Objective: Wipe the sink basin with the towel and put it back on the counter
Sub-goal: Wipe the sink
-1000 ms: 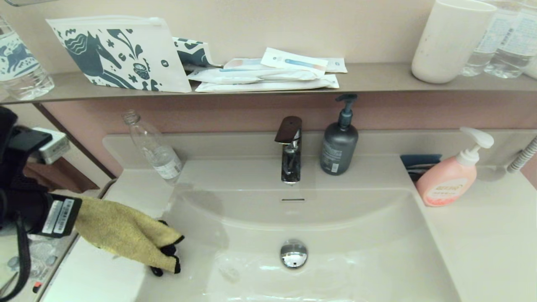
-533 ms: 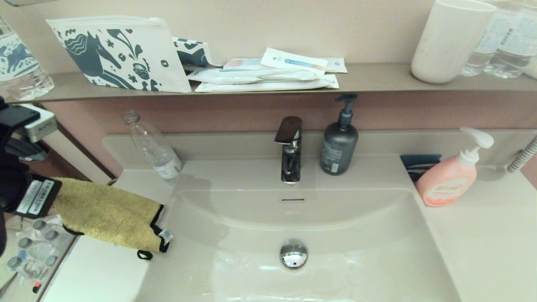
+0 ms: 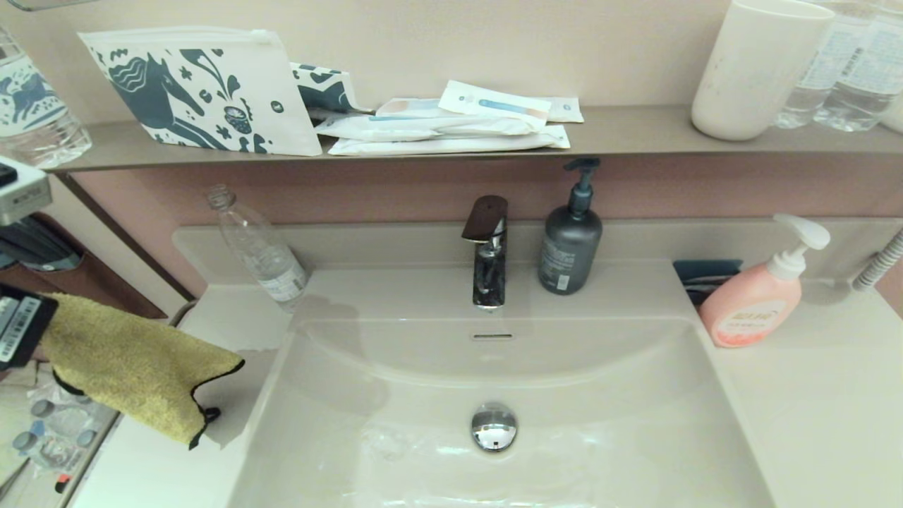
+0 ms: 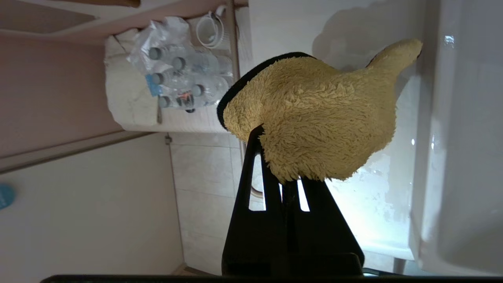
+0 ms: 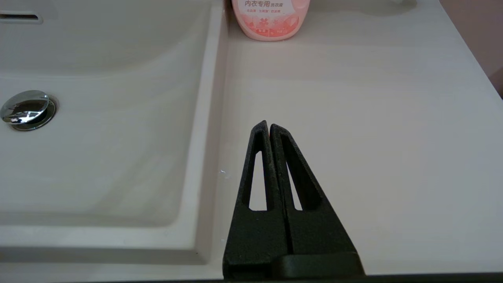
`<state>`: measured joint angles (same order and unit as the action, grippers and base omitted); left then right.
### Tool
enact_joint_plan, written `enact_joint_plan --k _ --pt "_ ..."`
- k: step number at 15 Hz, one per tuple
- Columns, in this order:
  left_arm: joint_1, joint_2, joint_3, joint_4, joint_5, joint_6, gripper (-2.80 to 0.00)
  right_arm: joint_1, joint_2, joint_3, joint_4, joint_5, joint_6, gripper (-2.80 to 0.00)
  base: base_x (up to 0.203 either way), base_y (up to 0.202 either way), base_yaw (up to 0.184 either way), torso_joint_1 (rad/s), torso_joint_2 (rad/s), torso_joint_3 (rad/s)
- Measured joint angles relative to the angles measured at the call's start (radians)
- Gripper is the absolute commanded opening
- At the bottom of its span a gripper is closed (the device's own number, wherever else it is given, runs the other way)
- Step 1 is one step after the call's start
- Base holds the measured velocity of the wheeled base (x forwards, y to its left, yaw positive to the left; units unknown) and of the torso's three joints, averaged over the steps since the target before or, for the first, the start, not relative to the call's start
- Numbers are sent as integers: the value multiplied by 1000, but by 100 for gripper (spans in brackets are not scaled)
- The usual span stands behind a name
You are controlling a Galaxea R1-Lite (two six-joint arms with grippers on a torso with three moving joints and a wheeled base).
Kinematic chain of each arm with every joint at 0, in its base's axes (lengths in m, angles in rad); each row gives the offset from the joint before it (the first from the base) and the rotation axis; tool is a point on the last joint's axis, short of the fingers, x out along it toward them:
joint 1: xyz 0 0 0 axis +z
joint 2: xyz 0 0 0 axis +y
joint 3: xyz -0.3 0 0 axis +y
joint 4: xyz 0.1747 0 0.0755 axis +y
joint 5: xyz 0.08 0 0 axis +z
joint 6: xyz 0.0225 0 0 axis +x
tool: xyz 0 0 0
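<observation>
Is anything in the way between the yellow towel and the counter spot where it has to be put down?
Nothing visible is in the way. The left hand holds the towel in the air over the bare left part of the counter. The clear bottle stands farther back, off to the side.

Left gripper (image 4: 277,157): fingertips buried in the towel (image 4: 314,122); in the head view only a labelled edge of the arm shows at the frame's left side.

Towel's black edging (image 3: 211,384) shows.

Sink basin (image 3: 600,395): near edge cut off by the frame bottom.

Water bottles (image 3: 839,63) on the shelf, cropped top and right; labels too small to read.

Printed bottle (image 3: 32,106), far left, cropped by the frame.

Pink soap dispenser (image 5: 271,19): top cut off in the right wrist view.

Dark blue object (image 3: 705,275) partly hidden behind the dispenser; cannot tell what.
</observation>
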<state>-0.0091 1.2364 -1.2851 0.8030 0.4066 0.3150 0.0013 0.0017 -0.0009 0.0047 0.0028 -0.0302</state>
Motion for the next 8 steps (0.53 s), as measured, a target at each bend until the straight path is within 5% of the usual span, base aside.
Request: enact_joint_plan --k 8 --pt "16 55 80 -66 -135 -108 -280 0 0 0 0 0 0 -280 0 0 0 0 0 0"
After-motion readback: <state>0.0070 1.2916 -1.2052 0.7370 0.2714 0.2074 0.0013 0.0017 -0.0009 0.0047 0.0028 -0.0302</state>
